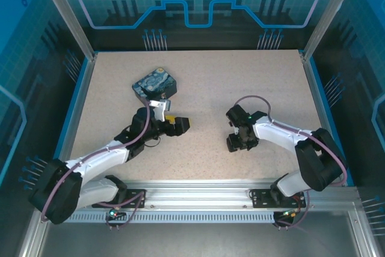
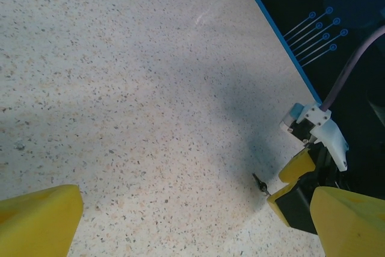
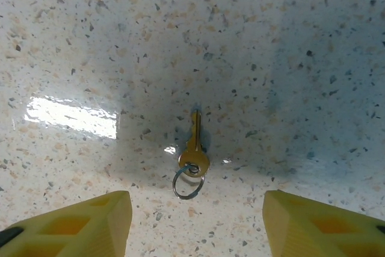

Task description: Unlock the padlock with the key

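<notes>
- Beige speckled desk [image 1: 240, 88] from the top camera: my left pincer [image 1: 175, 123] sits just on the near side of a starry-print tin [image 1: 155, 85], and my right pincer [image 1: 239, 142] is well apart to its right. I cannot tell their spread from here.
- Left wrist: the left pincer's yellow fingers [image 2: 36, 224] gape wide with nothing between them. Across the desk the key [image 2: 260, 183] is a thin dark sliver just beside the right pincer's yellow tip, slanting from upper left to lower right.
- Right wrist: the right pincer's fingers [image 3: 90, 227] are spread wide and empty. The key, brass-coloured here, lies flat on the desk just beyond the gap. Its long axis runs straight away from the camera, blade pointing away, with the bow and wire ring [image 3: 188, 183] nearest the fingers.
</notes>
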Robot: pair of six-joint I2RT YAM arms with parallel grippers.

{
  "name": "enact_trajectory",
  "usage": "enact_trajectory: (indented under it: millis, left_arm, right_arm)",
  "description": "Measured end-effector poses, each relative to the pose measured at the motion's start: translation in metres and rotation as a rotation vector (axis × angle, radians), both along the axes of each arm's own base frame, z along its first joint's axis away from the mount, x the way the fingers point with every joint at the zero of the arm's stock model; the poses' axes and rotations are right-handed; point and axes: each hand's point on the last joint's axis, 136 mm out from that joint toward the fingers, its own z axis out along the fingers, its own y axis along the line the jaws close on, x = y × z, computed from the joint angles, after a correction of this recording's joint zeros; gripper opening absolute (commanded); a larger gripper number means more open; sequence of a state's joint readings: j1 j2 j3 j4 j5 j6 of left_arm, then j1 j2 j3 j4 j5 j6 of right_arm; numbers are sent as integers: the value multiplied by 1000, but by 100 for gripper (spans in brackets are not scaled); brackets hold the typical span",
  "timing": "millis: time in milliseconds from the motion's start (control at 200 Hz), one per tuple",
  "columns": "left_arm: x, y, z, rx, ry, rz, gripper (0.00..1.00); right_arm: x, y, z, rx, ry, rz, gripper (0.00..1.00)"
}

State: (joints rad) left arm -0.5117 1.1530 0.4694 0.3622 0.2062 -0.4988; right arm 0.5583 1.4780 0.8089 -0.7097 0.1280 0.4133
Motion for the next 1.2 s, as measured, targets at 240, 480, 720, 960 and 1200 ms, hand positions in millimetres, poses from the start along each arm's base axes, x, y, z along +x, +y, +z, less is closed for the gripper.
enact_trajectory:
  millis: [240, 480, 720, 960, 1200]
  left_arm:
    - [-1, 2, 5, -2, -10, 7, 99]
    - [-3, 4, 4, 5, -3, 11, 99]
    - [-4, 6, 2, 15, 5, 15, 99]
    - [-5, 6, -1, 22, 18, 16, 99]
    - [-6, 7, 2, 18, 10, 16, 99]
  right_arm:
    - [-1, -2, -7, -21, 22, -7, 45]
    - [2, 0, -8, -38, 20, 2, 37]
    - [2, -1, -11, -45, 25, 0, 31]
    - [4, 0, -10, -46, 21, 1, 27]
    - [3, 0, -13, -55, 34, 2, 23]
